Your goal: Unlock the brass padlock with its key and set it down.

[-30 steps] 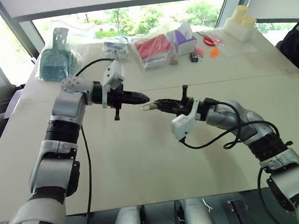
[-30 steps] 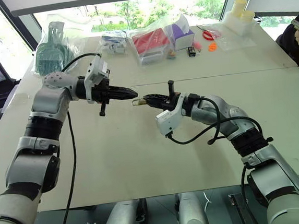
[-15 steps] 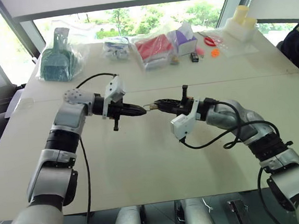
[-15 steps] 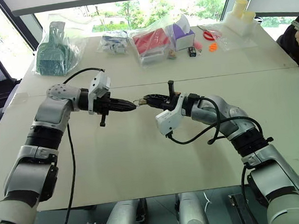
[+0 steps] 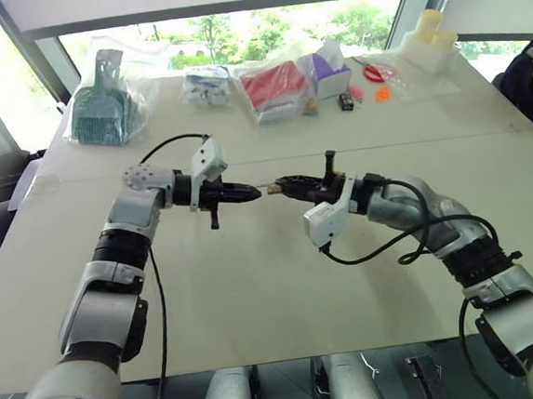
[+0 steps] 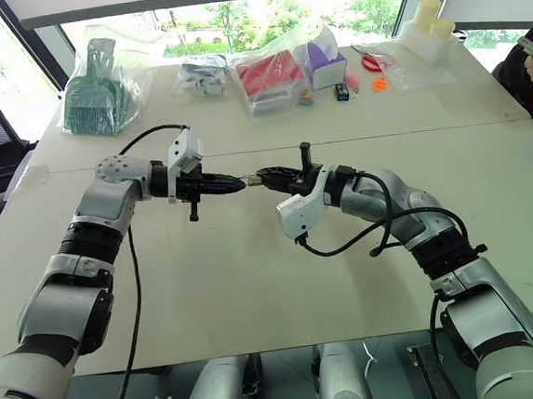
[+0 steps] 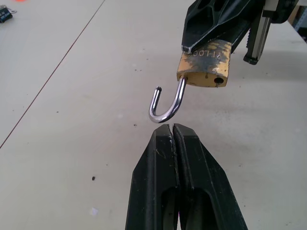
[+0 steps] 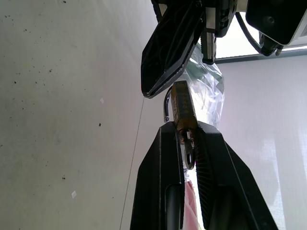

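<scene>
Left wrist view: brass padlock (image 7: pixel 205 69) at upper right of frame, body pinched in the right gripper (image 7: pixel 206 45), silvery shackle (image 7: pixel 169 103) swung open and hooked downward, free end clear of the body. Just below the shackle's bend, left gripper (image 7: pixel 172 128) with fingers pressed together on nothing, tips close to the shackle, contact not clear. Right wrist view: right gripper (image 8: pixel 184 132) clamped on the padlock, a small key (image 8: pixel 190 155) hanging between its fingers. Left eye view, centre of frame: both grippers tip to tip in the air above the pale counter (image 5: pixel 256 294), padlock between them. Bagged items (image 5: pixel 275 82) along the top of the frame, well apart
</scene>
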### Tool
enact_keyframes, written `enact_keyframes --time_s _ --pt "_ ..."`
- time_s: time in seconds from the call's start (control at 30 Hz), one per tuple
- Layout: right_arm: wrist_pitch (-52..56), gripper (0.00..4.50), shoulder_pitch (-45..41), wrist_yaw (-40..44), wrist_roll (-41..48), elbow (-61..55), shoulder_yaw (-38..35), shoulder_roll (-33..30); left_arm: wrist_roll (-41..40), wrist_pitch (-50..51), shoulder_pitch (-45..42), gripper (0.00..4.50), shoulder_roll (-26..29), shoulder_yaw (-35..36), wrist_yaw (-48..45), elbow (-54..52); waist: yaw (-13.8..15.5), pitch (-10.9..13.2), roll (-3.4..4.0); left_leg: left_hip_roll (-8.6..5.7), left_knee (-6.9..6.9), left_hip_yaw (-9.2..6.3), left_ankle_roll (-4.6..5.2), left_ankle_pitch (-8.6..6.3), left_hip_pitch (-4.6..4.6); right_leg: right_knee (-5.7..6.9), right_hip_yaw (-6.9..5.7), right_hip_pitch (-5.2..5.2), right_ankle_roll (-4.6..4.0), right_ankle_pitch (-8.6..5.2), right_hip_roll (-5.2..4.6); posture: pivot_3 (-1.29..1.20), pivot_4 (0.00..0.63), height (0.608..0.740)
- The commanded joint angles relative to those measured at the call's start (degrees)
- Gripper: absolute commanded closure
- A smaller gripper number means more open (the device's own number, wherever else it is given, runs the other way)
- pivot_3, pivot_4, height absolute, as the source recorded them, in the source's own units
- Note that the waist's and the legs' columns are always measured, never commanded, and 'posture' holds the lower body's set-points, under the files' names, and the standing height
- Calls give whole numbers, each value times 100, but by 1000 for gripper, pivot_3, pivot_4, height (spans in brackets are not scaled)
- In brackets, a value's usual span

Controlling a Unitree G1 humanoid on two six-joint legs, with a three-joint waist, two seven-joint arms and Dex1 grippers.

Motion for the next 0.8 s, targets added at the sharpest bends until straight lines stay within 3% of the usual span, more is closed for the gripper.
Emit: enact_keyframes --time_s 0.03,0.33,0.47,0.7,0.8 --pt "-16 4500 -37 -18 172 -250 -139 3 18 -140 -77 4460 91 128 13 -56 1 0 0 0 0 0 0 0 0 0 0 0 0 0 0 0 150 740" --pt "-87 4500 -13 -127 -62 273 -47 -95 -80 67 124 4460 406 234 9 -435 -9 0 0 0 0 0 0 0 0 0 0 0 0 0 0 0 150 740" --pt "-226 4500 -11 -707 -737 1027 206 -119 -207 406 468 4460 567 365 129 -1030 -9 0 0 0 0 0 0 0 1 0 0 1 0 0 0 0 150 740" --pt "-302 4500 -160 -1061 -1071 1662 534 -5 -358 896 1037 4460 712 428 362 -1977 -45 0 1 1 -1 0 -2 1 2 3 2 0 -1 0 -1 0 150 740" --pt "-328 3234 -156 -951 -933 1598 531 -5 -457 1107 1241 4500 796 444 417 -2361 -50 0 1 2 -1 -3 -6 3 4 4 2 1 -1 0 -1 0 150 740"
